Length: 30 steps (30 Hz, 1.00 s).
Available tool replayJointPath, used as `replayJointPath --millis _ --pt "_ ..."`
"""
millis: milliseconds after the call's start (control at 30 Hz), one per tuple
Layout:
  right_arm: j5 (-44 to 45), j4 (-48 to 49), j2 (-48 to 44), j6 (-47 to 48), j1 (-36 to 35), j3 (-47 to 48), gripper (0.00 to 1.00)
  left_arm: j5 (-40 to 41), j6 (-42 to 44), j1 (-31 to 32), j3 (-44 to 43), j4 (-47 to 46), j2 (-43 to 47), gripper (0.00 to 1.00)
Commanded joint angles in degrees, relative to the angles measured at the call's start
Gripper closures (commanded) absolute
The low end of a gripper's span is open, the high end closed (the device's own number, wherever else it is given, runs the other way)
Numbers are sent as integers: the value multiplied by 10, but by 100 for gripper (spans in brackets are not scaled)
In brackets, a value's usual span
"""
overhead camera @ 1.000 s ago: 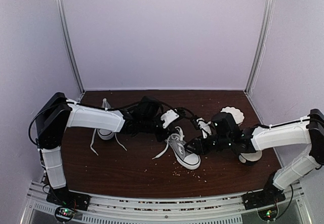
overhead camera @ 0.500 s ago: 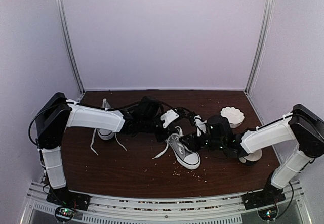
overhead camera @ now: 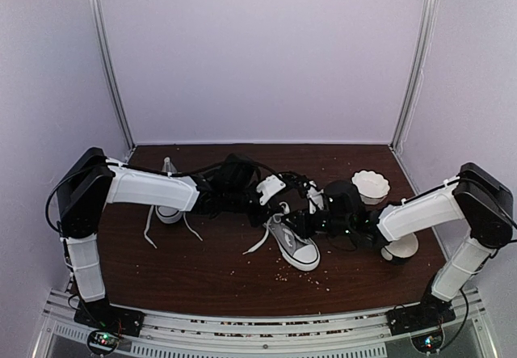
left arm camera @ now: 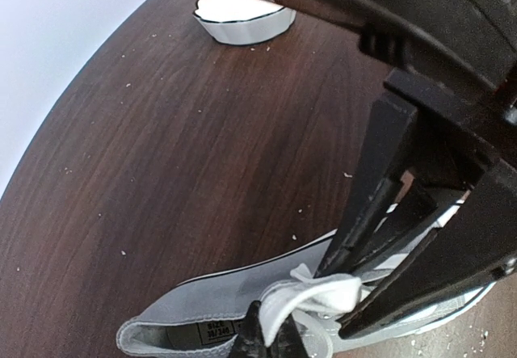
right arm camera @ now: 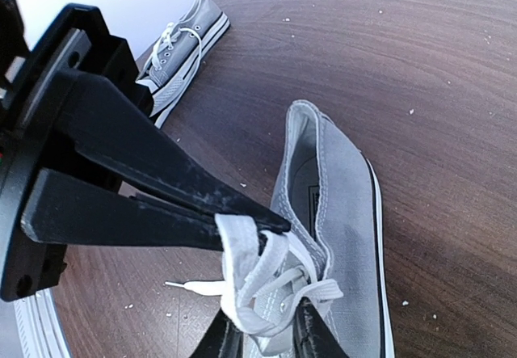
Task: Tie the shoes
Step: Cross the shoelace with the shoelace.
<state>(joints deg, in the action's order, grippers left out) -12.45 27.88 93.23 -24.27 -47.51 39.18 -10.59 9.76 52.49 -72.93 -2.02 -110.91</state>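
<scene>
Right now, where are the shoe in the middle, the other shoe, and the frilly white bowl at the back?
Middle shoe (overhead camera: 291, 243): top view, on its grey upper.
Other shoe (right arm camera: 184, 47): right wrist view, on its laced grey upper.
White bowl (left arm camera: 245, 28): left wrist view, on its outer wall.

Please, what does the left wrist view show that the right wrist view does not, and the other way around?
Only the left wrist view shows the white scalloped bowl, far across the wood. Only the right wrist view shows the second shoe, lying apart near the wall. Both show the grey shoe on the brown table, the left pincer shut on its white lace, and the right pincer with its tips at that same lace.
</scene>
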Motion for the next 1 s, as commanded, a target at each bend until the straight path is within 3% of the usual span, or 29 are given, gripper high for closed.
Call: replayJointPath --millis 0,133,333,967 --pt "17 -17 6 -1 -1 7 78 1 2 -4 -8 -14 3 100" --pt "19 -15 -8 4 -1 -7 68 2 2 -5 -8 -15 3 100" --pt "15 -18 3 4 -2 -3 76 2 4 -5 -10 -13 2 100" --pt "40 -21 15 -3 -2 -15 67 -1 3 -7 -9 -12 3 100"
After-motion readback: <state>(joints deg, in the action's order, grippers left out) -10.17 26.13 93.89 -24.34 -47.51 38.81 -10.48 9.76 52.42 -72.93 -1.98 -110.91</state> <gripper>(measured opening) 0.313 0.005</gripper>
